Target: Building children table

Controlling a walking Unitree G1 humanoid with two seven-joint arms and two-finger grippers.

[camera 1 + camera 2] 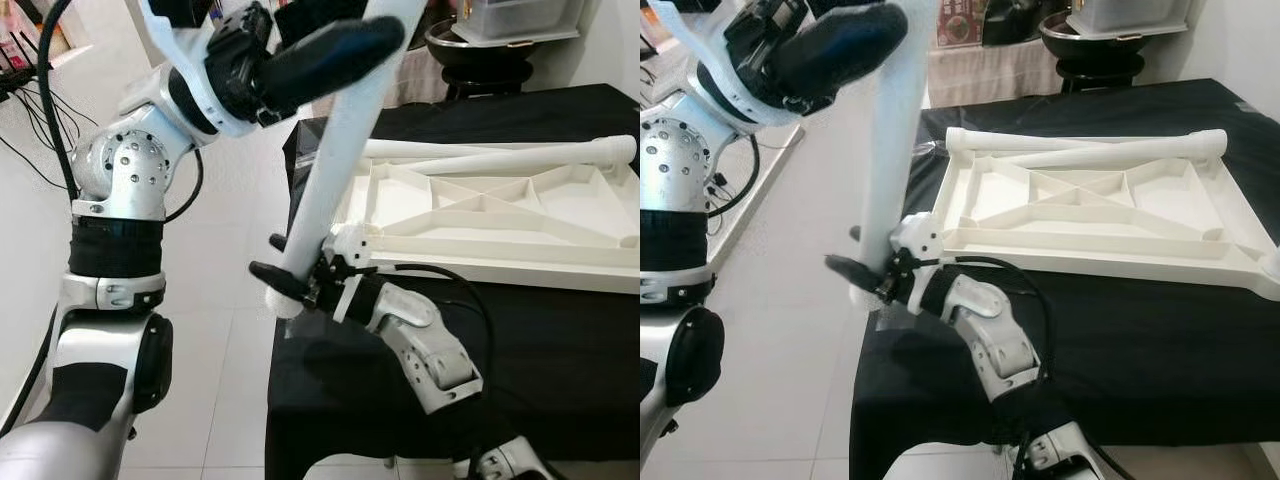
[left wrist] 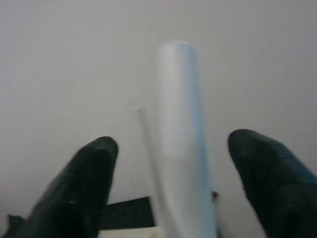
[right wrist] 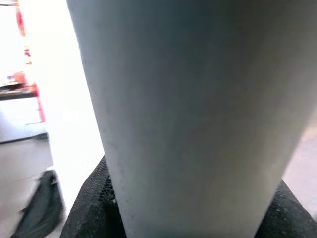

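A white children's table top [image 1: 500, 215] lies upside down on a black-covered surface [image 1: 560, 350]. Two loose white legs [image 1: 520, 155] rest along its far edge. A third white leg [image 1: 335, 150] is held tilted in the air, off the top's near left corner. My right gripper [image 1: 280, 258] is shut on that leg's lower end, and the tube sits between its fingers [image 3: 94, 208] in the right wrist view. My left gripper [image 1: 375, 30] is raised by the leg's upper part. It is open, its fingers [image 2: 79, 188] straddling the tube [image 2: 181, 139] with gaps on both sides.
White tiled floor [image 1: 230, 330] runs along the left of the covered surface. Cables [image 1: 40, 110] hang at the far left. A black stool with a dark bowl [image 1: 480, 50] and a clear plastic box [image 1: 520, 15] stand behind the work surface.
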